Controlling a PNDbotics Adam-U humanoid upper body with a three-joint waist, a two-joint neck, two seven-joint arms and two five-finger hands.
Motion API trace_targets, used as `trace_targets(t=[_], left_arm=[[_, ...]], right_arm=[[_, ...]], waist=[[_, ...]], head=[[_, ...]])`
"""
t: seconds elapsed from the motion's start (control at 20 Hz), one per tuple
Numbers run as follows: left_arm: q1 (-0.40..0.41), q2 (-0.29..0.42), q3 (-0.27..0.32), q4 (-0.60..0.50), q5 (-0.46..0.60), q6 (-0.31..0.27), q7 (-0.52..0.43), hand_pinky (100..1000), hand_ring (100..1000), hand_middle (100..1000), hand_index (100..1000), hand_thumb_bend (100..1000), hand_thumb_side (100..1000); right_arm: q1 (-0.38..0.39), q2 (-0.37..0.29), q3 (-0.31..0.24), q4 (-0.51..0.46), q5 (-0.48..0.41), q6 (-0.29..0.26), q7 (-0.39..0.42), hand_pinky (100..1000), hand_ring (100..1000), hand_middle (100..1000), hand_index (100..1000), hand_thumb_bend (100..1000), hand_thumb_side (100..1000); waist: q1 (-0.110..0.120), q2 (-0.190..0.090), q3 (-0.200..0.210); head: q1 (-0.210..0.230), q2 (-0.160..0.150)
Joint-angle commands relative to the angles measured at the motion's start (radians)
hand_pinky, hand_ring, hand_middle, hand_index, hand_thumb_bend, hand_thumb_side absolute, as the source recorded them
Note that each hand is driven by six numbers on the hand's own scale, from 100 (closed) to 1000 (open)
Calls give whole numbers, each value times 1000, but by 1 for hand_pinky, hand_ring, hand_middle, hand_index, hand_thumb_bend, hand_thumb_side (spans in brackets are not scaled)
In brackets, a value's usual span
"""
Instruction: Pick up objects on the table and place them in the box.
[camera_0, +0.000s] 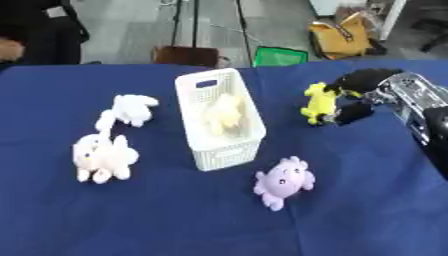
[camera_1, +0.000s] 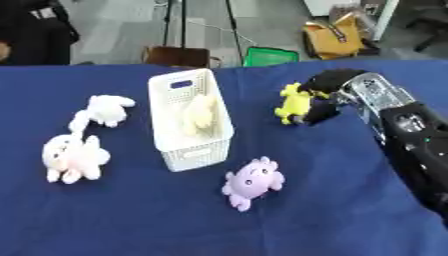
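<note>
Black hand (camera_1: 325, 95), silver-jointed arm (camera_1: 385, 107)

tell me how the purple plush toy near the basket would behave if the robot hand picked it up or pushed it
The purple plush toy looks soft and stuffed, so it would probably squash and flop rather than stay stiff. It seems light for its bulk. Its short stubby limbs and the cloth-covered table suggest it would slide or tumble briefly, not roll far.

Two head-mounted eyes, side by side, look steeply down and forward over the blue-clothed bench (camera_0: 175, 225), floor beyond at the top. Mid-range, whole work area fits. Both share the white basket (camera_0: 219, 120) at centre; the right eye view shows more of the right arm.
</note>
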Motion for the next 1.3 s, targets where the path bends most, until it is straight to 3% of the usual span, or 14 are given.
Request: trace_targets(t=[0.05, 0.9, 1.05, 1.15, 1.3], left_arm=[[-10, 7, -1, -18, 5, -21, 16, 560, 557, 656, 720, 100, 622], [-12, 4, -2, -18, 8, -23, 16, 561, 556, 657, 720, 100, 619], [-12, 4, -2, -18, 9, -23, 15, 561, 557, 656, 721, 100, 617], [-12, 3, -2, -18, 9, -23, 15, 561, 557, 657, 721, 100, 618], [-12, 3, -3, -18, 10, -23, 13, 561, 557, 657, 721, 100, 618]], right_arm=[[-28, -11, -20, 9, 30, 4, -20, 772, 876, 827, 1000, 465, 1000], [-53, 35, -67, 120, 133, -6, -45, 772, 879, 823, 1000, 484, 978], [-56, 40, -74, 126, 133, -16, -57, 761, 865, 790, 1000, 426, 950], [-59, 42, -73, 119, 129, -18, -78, 744, 848, 754, 942, 337, 956], [-61, 44, -72, 114, 121, -15, -102, 739, 844, 732, 898, 283, 960]], waist=[[1, -16, -1], [1, -7, 9], [2, -6, 12], [2, -5, 11], [3, -5, 11]], head=[[-4, -9], [-9, -14], [-9, -12], [-9, -12], [-10, -12]])
